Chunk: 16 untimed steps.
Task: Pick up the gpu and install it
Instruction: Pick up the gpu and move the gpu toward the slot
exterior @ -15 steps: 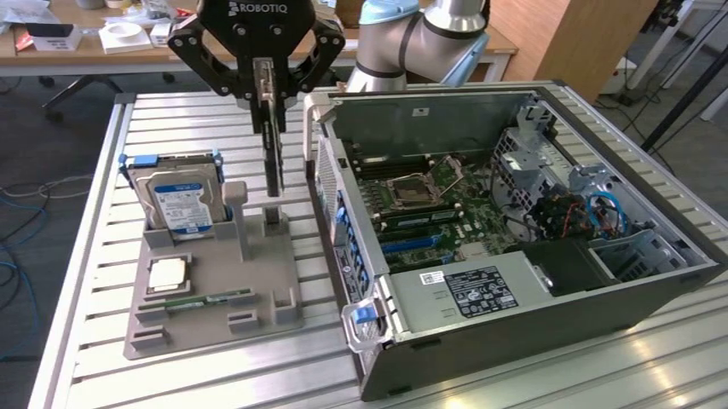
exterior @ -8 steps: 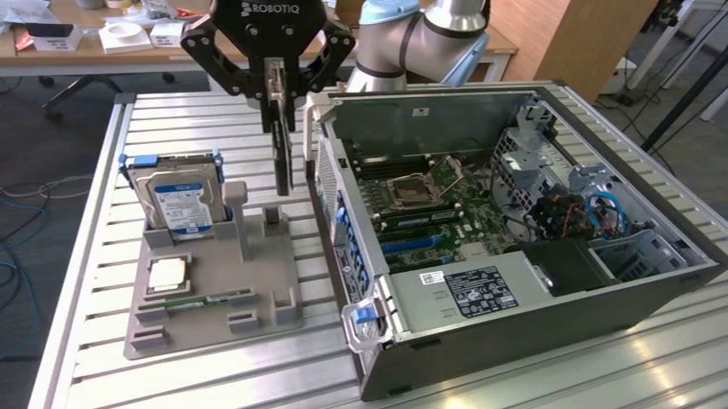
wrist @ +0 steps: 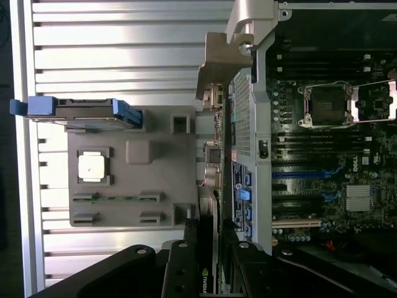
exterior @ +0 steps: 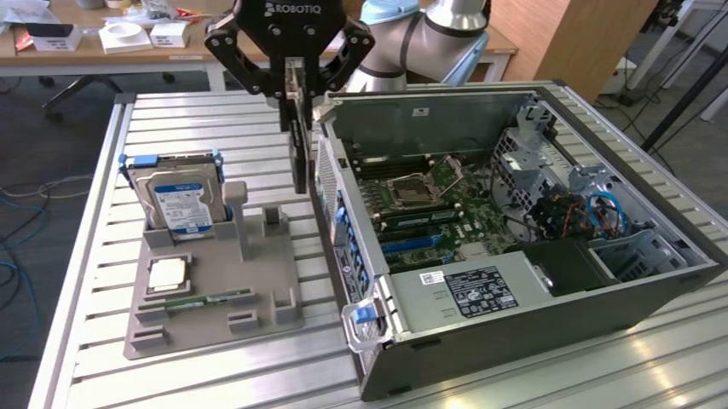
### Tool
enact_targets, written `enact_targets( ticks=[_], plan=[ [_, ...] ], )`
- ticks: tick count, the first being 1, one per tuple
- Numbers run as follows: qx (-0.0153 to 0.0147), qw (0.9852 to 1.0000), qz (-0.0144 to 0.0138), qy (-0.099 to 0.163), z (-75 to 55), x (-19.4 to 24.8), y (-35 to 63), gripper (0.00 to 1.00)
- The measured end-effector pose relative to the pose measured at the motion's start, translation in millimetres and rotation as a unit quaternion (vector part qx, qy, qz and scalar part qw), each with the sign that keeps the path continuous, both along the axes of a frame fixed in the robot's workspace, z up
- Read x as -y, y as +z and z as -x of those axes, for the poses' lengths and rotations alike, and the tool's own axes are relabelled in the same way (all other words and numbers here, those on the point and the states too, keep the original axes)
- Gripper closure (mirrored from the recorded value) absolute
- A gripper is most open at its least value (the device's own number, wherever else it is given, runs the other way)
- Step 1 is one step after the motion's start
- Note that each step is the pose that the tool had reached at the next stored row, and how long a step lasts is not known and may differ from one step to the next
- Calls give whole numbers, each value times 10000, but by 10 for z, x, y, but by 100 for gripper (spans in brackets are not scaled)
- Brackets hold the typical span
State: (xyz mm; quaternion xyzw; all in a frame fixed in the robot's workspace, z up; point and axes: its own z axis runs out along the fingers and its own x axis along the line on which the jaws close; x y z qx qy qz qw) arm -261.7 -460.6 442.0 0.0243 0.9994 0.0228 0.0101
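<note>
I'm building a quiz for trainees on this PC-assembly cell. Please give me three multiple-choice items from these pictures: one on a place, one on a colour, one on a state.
1. Where is the thin dark gpu card?
A. Hanging upright from the black gripper, between the grey plastic holder and the dark open computer case.
B. Lying flat on that holder.
C. Seated inside that case.

2. What colour is the frame around the silver hard drive?
A. Red.
B. Yellow.
C. Blue.

3. How does the gripper stand?
A. Open and empty.
B. Shut on the gpu card.
C. Shut on the hard drive.

Key:
1 A, the card hangs from the gripper beside the case wall.
2 C, blue tabs flank the drive.
3 B, the wrist view shows the card clamped in the gripper.
</note>
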Motion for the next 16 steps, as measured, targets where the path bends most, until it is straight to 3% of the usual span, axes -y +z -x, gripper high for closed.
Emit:
enact_targets(
  ticks=[9,10,16],
  plan=[
    [0,10000,0,0,-250,0,0,74],
    [0,10000,0,-1,-346,0,0,74],
    [0,10000,0,-1,-536,0,0,74]
  ],
)
